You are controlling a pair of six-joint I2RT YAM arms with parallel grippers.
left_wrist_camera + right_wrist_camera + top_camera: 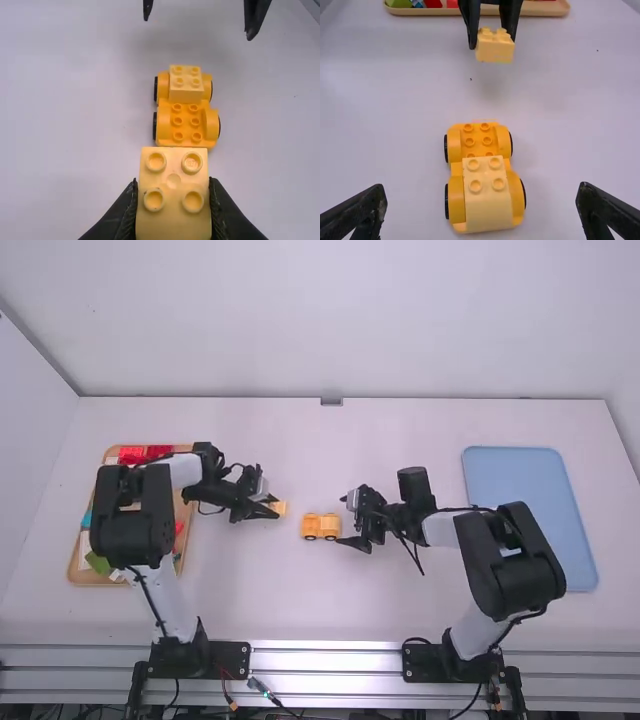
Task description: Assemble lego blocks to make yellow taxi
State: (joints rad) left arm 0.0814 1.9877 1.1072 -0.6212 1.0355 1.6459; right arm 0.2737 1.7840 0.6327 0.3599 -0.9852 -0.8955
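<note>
My left gripper is shut on a light yellow 2x2 block, held above the table just left of the orange-yellow wheeled base. In the left wrist view, left gripper grips the block by its sides, studs up. The base carries one light yellow block on its end nearer the right arm. Right of the base, my right gripper stands open. In the right wrist view, right gripper has its fingers wide apart, the base lying between and beyond them.
At the left, a wooden tray holds red, green and other blocks under the left arm. A blue tray lies at the right, beside the right arm. Both grippers are close to the wheeled base.
</note>
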